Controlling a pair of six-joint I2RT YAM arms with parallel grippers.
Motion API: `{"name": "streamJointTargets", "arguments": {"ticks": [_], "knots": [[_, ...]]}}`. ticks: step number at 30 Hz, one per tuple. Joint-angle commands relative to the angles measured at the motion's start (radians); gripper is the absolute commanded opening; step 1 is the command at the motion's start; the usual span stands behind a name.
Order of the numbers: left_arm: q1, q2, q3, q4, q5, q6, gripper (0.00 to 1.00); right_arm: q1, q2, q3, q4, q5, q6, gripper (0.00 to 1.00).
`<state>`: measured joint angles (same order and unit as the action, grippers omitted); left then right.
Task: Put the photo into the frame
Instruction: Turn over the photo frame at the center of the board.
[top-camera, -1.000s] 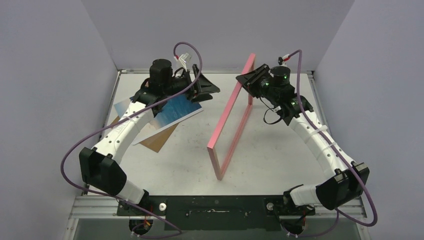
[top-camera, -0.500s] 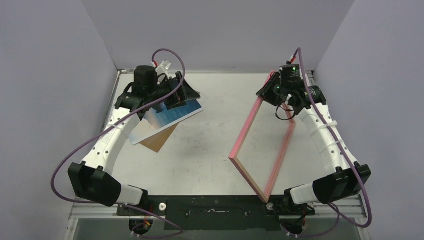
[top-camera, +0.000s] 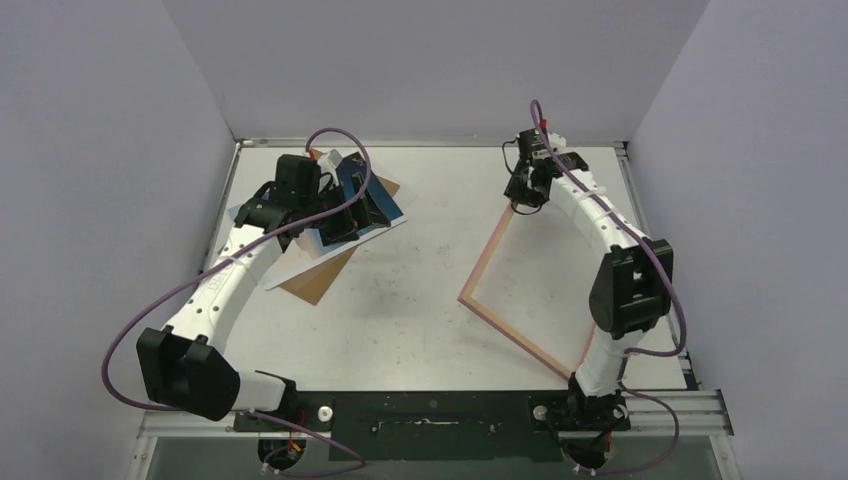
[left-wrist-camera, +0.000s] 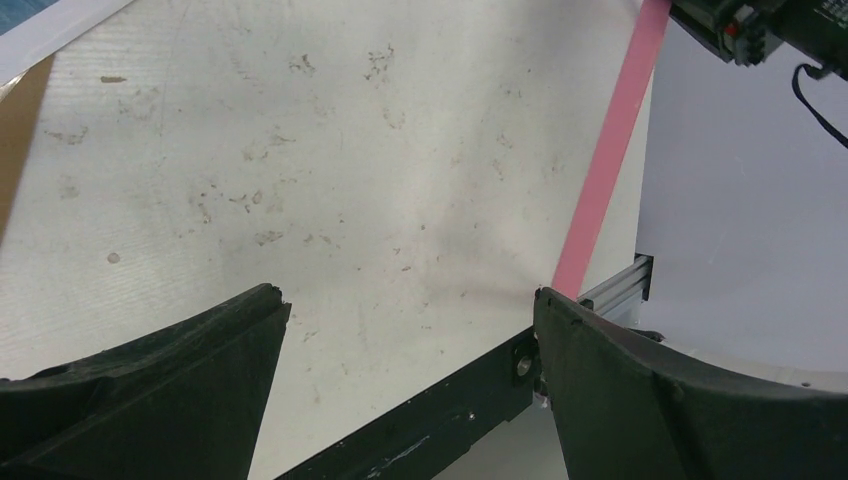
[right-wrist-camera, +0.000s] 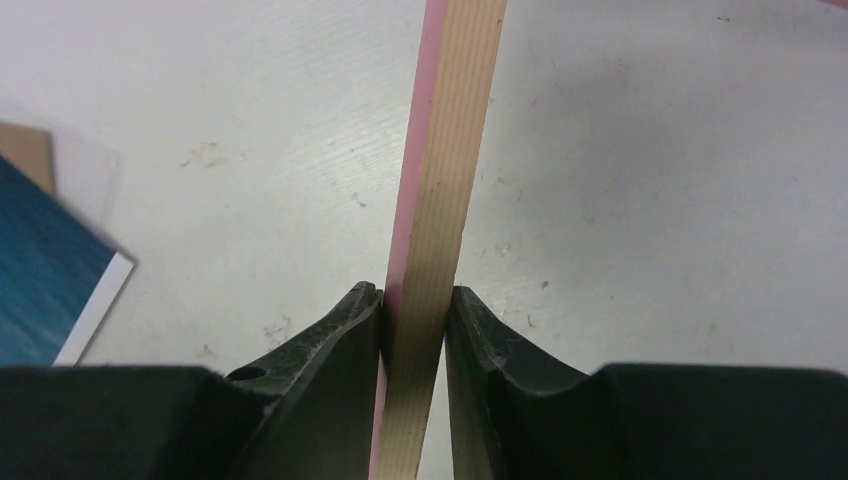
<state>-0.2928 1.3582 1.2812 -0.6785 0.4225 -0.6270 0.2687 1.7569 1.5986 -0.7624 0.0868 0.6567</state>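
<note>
Frame (right-wrist-camera: 447, 170) edge inside right end effector (right-wrist-camera: 415, 296)

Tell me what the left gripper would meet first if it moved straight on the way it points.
Probably the bare table: the open left gripper aims down at it, with the frame off to one side.

Lab cell: plain-walled robot table (top-camera: 400, 290)

Brown panel (top-camera: 318, 281) on scuffed white table (top-camera: 420, 300)
</note>
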Motion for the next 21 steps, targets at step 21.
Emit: {"name": "streamJointTargets", "arguments": {"ticks": [21], "knots": [[0.004,0.067,0.066,-0.133,-0.132,0.053,0.92,0.058,0.455,0.160,0.253,-0.005,0.020,0.54]]}}
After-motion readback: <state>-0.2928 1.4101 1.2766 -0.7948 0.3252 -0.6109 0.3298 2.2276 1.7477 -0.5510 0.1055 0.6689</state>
